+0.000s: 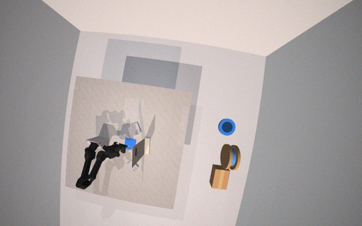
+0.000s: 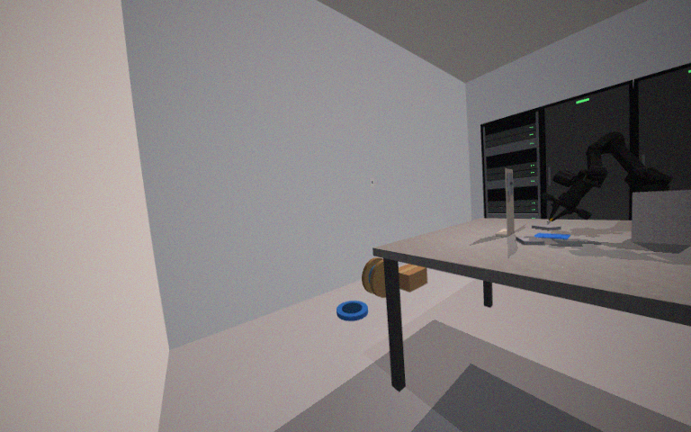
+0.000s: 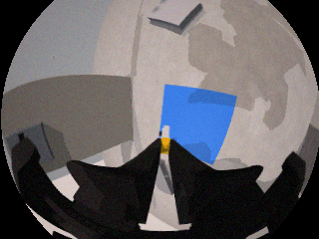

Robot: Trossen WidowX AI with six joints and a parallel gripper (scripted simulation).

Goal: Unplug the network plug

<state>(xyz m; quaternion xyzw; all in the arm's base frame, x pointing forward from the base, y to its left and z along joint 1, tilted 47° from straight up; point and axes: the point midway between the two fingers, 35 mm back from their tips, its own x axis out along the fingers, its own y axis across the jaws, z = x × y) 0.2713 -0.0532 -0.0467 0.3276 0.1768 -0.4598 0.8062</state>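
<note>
My gripper (image 1: 125, 146) (image 2: 551, 218) (image 3: 165, 142) is shut on the network plug (image 3: 163, 139), a small pale piece with a yellow tip that sticks out between the fingertips. It hangs low over the table, tilted down, at the near edge of the blue marked square (image 1: 131, 142) (image 2: 551, 236) (image 3: 202, 119). The plug is clear of the upright grey panel (image 1: 138, 152) (image 2: 508, 201), which stands just beyond the square. Whether the plug touches the table I cannot tell.
A flat grey piece (image 1: 135, 127) (image 3: 175, 14) lies past the square, another (image 1: 135, 166) near the panel's foot. A grey box (image 2: 659, 216) stands on the table (image 1: 165, 170) by the arm's base. On the floor are a blue ring (image 1: 226, 126) (image 2: 352, 310), a cable spool (image 1: 230, 157) and a cardboard box (image 1: 219, 177).
</note>
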